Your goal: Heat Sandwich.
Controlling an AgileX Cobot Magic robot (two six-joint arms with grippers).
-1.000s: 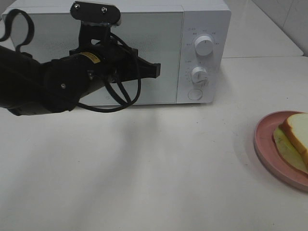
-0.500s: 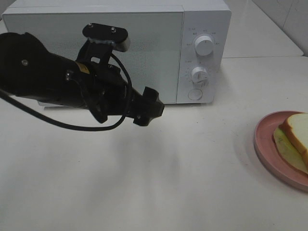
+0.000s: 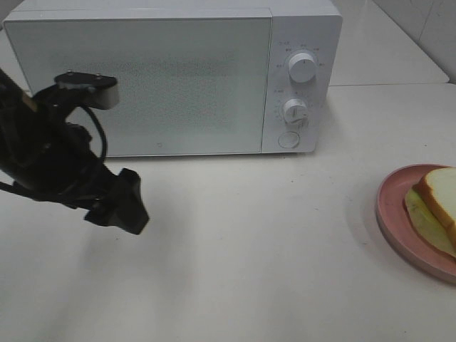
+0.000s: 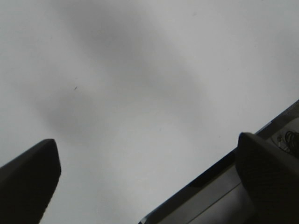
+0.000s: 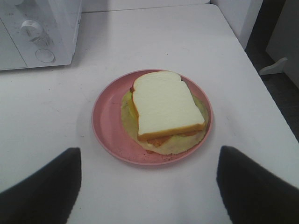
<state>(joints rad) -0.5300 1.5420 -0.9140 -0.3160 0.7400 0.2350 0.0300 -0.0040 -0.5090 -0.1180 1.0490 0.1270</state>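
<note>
Right wrist view shows the sandwich (image 5: pixel 163 106) on the pink plate (image 5: pixel 103 122), straight ahead of the right gripper (image 5: pixel 148 186), whose jaws are apart and empty. Plate sits near the table's (image 3: pixel 249 256) right edge. The left gripper (image 3: pixel 117 203), jaws apart too, is far off by the closed microwave (image 3: pixel 142 78).

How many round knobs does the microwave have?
2. The upper knob sits near the top of the microwave's control panel, and the lower knob is right below it. Under both is a flat round button, not a knob.
</note>
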